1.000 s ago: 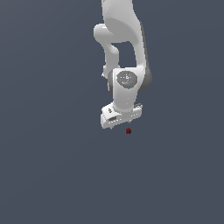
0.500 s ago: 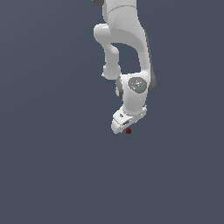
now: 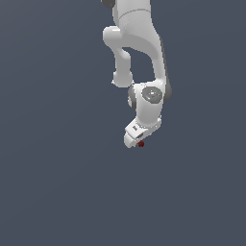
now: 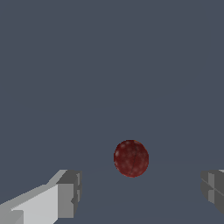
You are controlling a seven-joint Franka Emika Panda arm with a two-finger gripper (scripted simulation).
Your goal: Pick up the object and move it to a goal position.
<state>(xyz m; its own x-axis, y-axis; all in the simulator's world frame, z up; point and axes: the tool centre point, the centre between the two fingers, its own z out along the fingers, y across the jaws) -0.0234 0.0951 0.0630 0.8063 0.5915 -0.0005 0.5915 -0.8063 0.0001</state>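
End effector [image 4: 138,192] spread — red ball [image 4: 131,158] between fingers.

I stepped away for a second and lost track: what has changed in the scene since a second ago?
The claw has come down and toward the exterior view's right, and now sits right at the dark red ball. In the wrist view the ball lies between the open fingers, with clear gaps on both sides, so nothing is gripped yet. The ball itself has stayed where it was.

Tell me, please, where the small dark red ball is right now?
In the exterior view the ball sits just below centre, right under the white gripper; the wrist view shows it between the open fingers, touching neither.
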